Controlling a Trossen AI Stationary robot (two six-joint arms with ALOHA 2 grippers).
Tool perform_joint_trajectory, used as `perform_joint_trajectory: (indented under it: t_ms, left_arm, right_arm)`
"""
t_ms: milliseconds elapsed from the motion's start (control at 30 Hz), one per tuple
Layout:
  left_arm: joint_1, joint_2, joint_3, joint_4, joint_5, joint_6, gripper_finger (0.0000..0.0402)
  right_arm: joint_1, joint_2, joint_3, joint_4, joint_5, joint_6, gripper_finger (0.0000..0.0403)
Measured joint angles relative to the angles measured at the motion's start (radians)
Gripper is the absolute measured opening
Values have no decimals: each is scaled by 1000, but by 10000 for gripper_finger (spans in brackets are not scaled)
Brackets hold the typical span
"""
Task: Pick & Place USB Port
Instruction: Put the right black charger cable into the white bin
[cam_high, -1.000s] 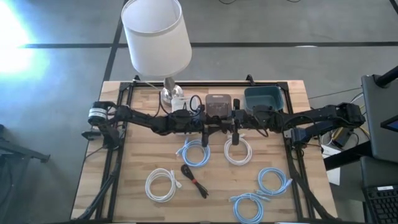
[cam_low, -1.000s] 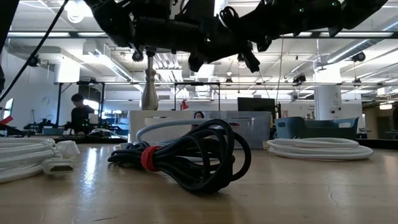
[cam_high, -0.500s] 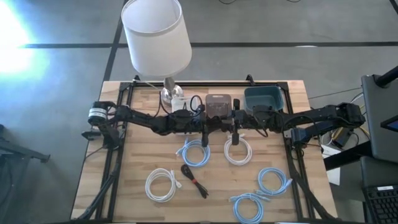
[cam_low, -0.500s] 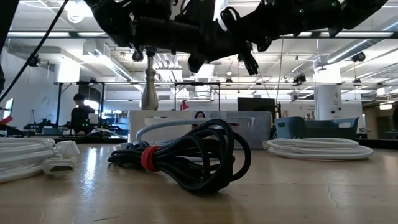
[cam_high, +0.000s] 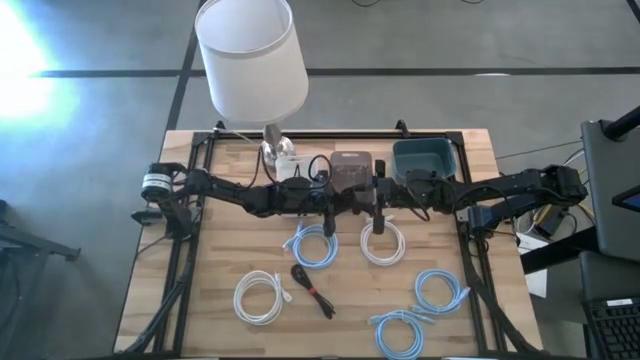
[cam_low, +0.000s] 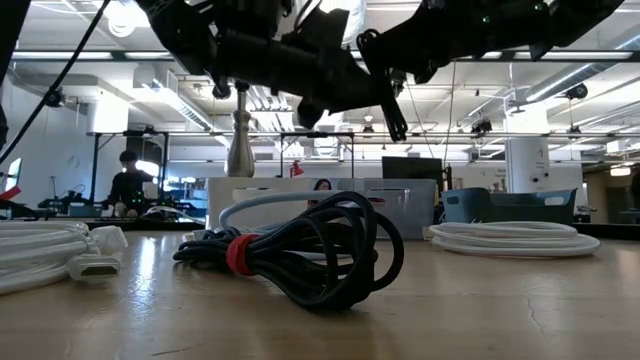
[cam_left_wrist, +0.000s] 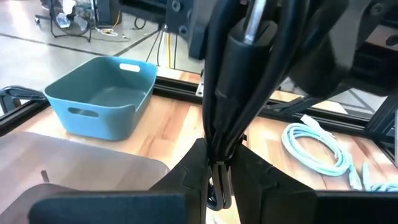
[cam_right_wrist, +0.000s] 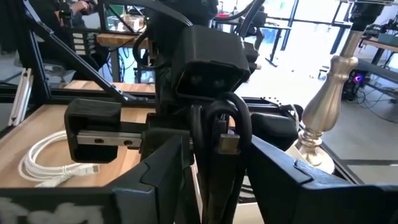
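Black cable (cam_left_wrist: 233, 74) now between pincers

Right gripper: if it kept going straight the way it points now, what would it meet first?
The right gripper points across the table at the left gripper, which is shut on a black cable bundle. That bundle hangs between the right fingers, so it comes first, then the left gripper just behind. Depth is hard to judge.

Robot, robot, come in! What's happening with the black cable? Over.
Left gripper shut on black cable, mid-air. Right gripper open around same cable. Teal bin empty, beside right arm.
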Motion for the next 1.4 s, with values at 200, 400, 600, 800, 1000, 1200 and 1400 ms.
perform_joint_trajectory:
  t_ms: [200, 400, 600, 800, 1000, 1200, 1400]
  left_arm:
    - [0, 0, -1, -51, -1, -12, 49]
    - [2, -51, -2, -169, -54, -2, 49]
    - [3, -163, -2, -409, -207, 13, 51]
    - [4, -246, -2, -634, -432, -22, 52]
    - [42, -301, -2, -901, -422, -177, 53]
    - [114, -306, -30, -932, -228, -317, 53]
    - [184, -288, -76, -931, -206, -344, 53]
  right_arm:
    - [0, -28, 0, -24, -1, -5, 182]
    - [1, -75, 0, -104, 35, -6, 184]
    - [1, -129, 0, -223, 200, -8, 183]
    - [1, -140, 0, -252, 212, -4, 183]
    - [0, -133, 0, -252, 212, -8, 183]
    - [0, -129, 1, -248, 212, -9, 183]
    - [0, -129, 1, -248, 211, -9, 183]
